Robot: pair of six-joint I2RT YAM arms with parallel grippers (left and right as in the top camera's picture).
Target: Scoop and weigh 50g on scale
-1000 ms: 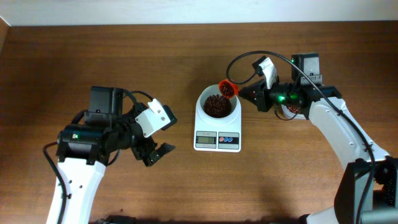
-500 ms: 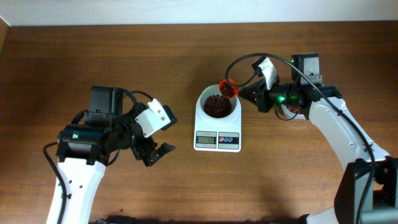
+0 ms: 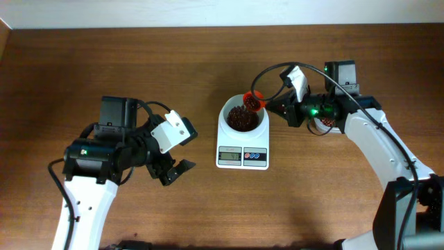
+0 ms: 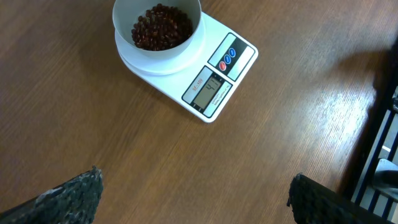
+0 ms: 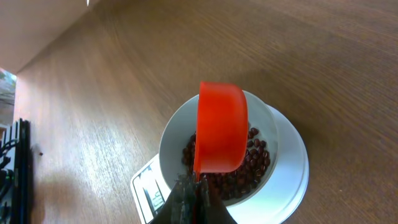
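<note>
Worktop [image 3: 208, 62]: brown wood-grain, carrying everything listed here.
Scale [image 3: 242, 142]: small white digital one, sat about midway between the worktop's far and near edges, a little right of centre; its display and coloured buttons faced the near edge.
Bowl top: round and white, at the far end of the scale.
Display: grey panel beside a red and two blue buttons; I could not read the digits for sure.
Beans [image 3: 241, 119]: small dark reddish-brown ones, a loose heap inside the bowl, covering its bottom.
Scoop [image 3: 254, 100]: orange plastic measuring scoop, held over the bowl's far-right rim with beans still in it; from my right wrist camera only its orange back [image 5: 221, 127] showed, above the beans [image 5: 249, 163].
My right claw [image 3: 270, 106]: pressed together on the scoop's handle, just right of the bowl.
My left claw [image 3: 171, 167]: spread wide with nothing in it, above bare wood toward the near-left part of the worktop, well apart from the scale [image 4: 214, 78]; both dark fingertips [image 4: 68, 194] framed the bottom of my left wrist view.
</note>
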